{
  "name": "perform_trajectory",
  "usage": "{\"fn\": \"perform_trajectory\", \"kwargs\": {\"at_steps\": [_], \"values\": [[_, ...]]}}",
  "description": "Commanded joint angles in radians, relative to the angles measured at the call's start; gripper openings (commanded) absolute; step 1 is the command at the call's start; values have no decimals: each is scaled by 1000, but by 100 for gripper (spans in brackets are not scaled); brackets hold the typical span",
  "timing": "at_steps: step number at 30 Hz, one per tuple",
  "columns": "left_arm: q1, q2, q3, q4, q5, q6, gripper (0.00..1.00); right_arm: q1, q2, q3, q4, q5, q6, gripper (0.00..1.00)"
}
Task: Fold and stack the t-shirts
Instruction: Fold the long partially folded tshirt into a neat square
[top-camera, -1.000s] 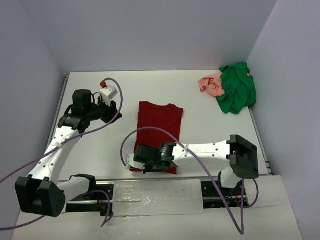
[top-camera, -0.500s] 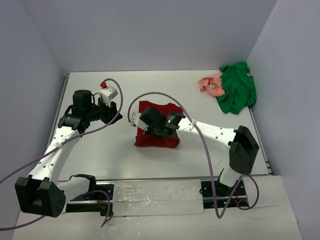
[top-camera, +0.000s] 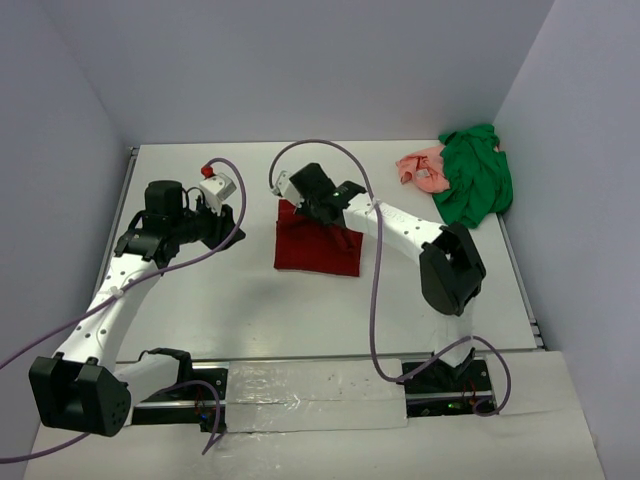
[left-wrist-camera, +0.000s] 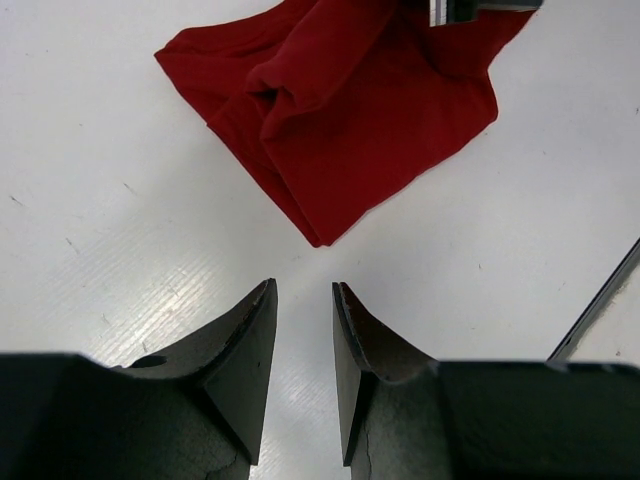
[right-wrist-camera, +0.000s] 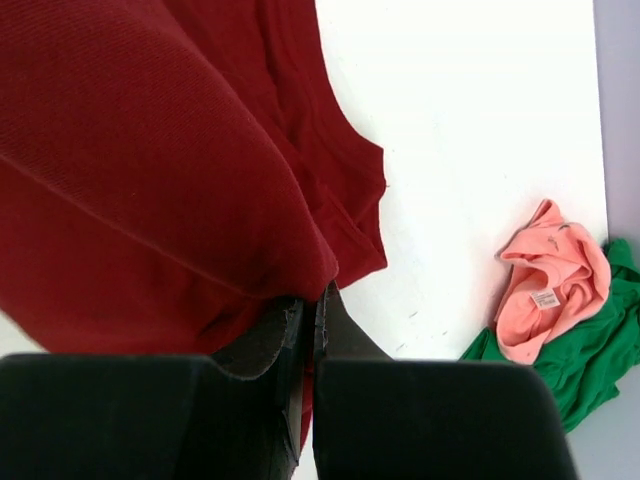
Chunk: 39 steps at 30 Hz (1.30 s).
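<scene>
Shirt (top-camera: 318, 250) pinched in my right jaws, left jaws spread, empty; I should lower its hem square, far edge seemingly hidden.

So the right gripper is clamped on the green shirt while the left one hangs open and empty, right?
No: the right gripper is clamped on the maroon shirt, as the right wrist view shows. The left gripper does hang open and empty.
</scene>
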Motion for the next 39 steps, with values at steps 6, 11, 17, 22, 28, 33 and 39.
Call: {"fn": "perform_trajectory", "kwargs": {"at_steps": [6,11,17,22,28,33,39], "values": [[7,-11,38,-3,37,21,38,-43,93,77,78,8,-32,0],[7,-2,29,5,43,22,38,-88,177,108,162,92,-27,38],[7,5,21,9,46,22,38,-106,177,59,329,141,-23,60],[7,2,20,6,48,22,39,-102,102,34,369,127,39,60],[7,-3,9,37,16,10,39,-56,-10,25,201,-23,150,45],[7,-14,0,78,-12,-11,38,-48,-45,13,67,-158,238,0],[7,-38,-9,91,-52,-21,38,-45,-26,-61,34,-221,280,0]]}}
